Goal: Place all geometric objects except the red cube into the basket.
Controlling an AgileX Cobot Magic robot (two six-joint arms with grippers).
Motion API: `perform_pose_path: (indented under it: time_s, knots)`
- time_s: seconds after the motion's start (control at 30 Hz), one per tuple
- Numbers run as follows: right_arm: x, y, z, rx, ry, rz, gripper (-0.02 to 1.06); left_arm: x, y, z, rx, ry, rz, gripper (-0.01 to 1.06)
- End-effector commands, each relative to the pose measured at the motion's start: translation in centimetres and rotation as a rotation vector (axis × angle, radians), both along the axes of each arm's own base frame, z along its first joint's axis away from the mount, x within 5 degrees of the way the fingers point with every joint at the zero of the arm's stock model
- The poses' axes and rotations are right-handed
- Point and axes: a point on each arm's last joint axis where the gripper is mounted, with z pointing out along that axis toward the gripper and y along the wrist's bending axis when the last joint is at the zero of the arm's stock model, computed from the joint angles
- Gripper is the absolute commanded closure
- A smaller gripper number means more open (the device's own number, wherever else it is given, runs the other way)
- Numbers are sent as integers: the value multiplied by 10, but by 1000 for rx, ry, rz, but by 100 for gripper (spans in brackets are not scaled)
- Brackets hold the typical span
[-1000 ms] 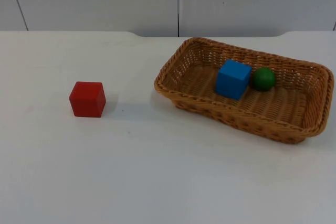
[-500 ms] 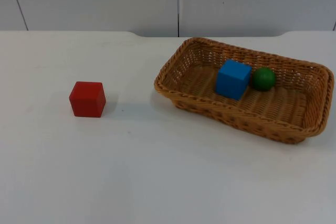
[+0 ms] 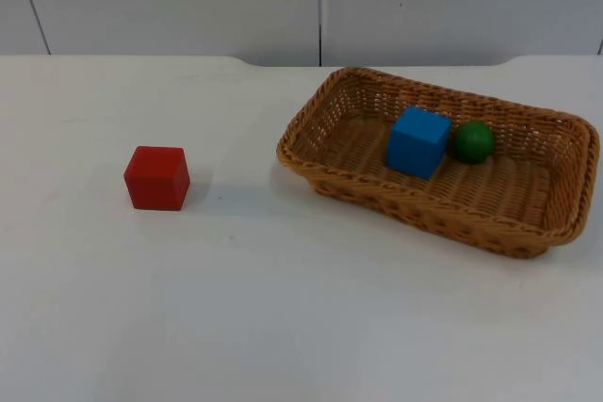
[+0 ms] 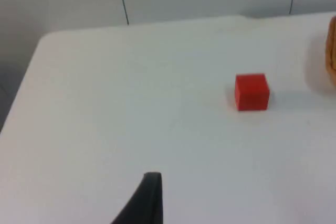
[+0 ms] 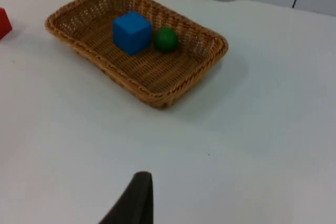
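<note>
You have the smooth white table top carrying a rectangular woven wicker basket at about three o'clock of the top view. Inside it, the matte blue cube sits just beside the small green ball, which lies at the cube's three o'clock. The matte red cube rests on the table at nine o'clock, well apart from the basket. Each wrist view gives you one black fingertip, left and right, above bare table, holding nothing; how far either gripper is open cannot be told.
</note>
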Motion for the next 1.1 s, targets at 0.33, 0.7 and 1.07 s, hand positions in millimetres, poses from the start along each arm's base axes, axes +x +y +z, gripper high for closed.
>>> perform_pose_path:
  time_s: [0.33, 0.7, 1.07]
  knots:
    - [14, -1, -14, 3, -11, -29, 1, 9, 4, -18, 27, 49, 21, 0]
    - [14, -4, -14, 34, -12, -87, 1, 9, 4, -18, 27, 49, 21, 0]
    - [15, -10, -14, 85, -8, -194, 1, 9, 4, -18, 27, 49, 21, 0]
